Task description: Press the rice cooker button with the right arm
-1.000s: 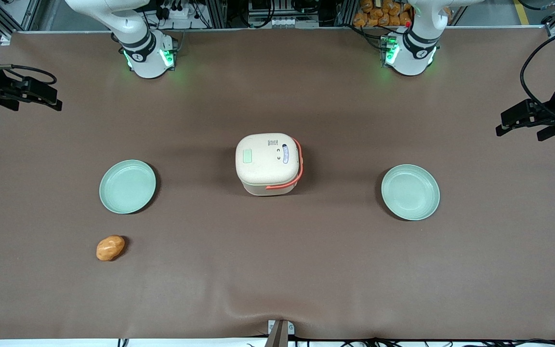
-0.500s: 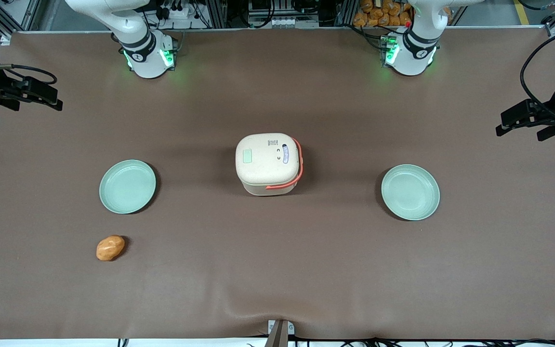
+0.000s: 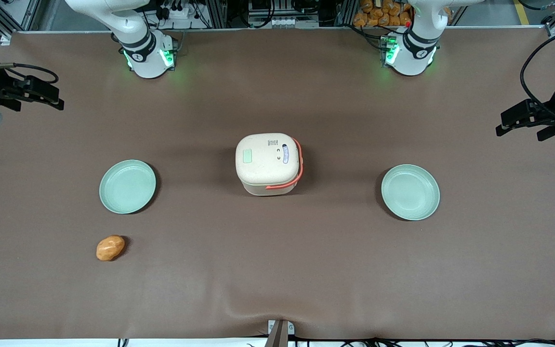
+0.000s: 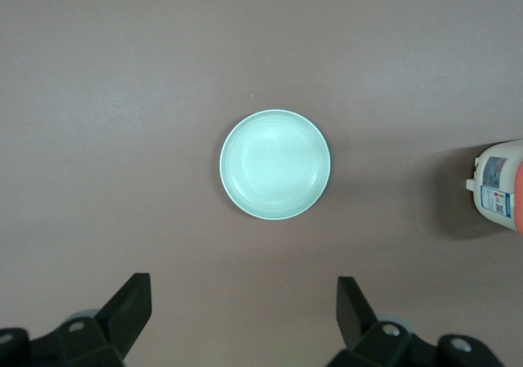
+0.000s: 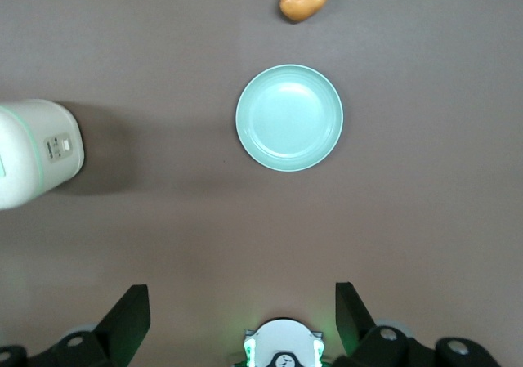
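The cream rice cooker (image 3: 268,164) with an orange handle stands mid-table, lid shut. Its pale green button (image 3: 247,156) sits on the lid, on the side toward the working arm's end. My right arm's black gripper (image 3: 56,100) hangs at the working arm's end of the table, far sideways from the cooker and touching nothing. In the right wrist view the gripper (image 5: 241,295) is open and empty, high above the table, with the cooker (image 5: 37,150) off to one side.
A pale green plate (image 3: 127,186) lies between the gripper and the cooker; it also shows in the right wrist view (image 5: 289,118). A potato (image 3: 110,247) lies nearer the front camera. A second plate (image 3: 410,192) lies toward the parked arm's end.
The right gripper has shifted very slightly toward the middle of the table. Nothing else has moved.
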Controlling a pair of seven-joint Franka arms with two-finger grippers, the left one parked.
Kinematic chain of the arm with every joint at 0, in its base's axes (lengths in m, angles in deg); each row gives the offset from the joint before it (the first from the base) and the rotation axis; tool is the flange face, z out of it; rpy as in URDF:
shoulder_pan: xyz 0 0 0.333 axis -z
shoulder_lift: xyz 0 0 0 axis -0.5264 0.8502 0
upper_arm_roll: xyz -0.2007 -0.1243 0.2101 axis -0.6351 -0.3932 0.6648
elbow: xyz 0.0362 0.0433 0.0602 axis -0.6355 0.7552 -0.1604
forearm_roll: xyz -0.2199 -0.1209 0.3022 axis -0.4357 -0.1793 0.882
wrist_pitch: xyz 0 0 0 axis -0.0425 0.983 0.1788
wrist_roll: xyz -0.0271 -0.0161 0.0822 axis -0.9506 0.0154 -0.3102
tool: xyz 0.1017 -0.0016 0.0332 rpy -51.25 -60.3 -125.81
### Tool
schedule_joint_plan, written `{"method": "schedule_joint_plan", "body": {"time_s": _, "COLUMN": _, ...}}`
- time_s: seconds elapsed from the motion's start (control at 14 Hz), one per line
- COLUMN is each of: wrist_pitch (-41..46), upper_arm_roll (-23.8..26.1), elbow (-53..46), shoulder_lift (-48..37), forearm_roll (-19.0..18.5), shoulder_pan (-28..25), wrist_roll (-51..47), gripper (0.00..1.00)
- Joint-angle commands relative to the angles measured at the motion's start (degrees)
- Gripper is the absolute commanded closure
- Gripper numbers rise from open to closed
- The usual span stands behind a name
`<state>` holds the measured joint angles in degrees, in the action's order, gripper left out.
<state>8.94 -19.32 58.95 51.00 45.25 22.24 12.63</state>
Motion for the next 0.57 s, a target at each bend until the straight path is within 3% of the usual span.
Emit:
{"method": "schedule_joint_plan", "body": {"time_s": 0.0, "wrist_pitch": 0.6, "upper_arm_roll": -0.1, "elbow": -0.3, "shoulder_lift": -0.2, "forearm_roll": 0.2, "shoulder_pan": -1.1, "wrist_roll": 3.1, "gripper": 0.00}}
{"method": "schedule_joint_plan", "body": {"time_s": 0.5, "wrist_pitch": -1.0, "upper_arm_roll": 0.2, "elbow": 0.1, "shoulder_lift": 0.8, "forearm_roll": 0.9, "shoulder_pan": -5.0, "wrist_roll": 3.2, "gripper": 0.00}}
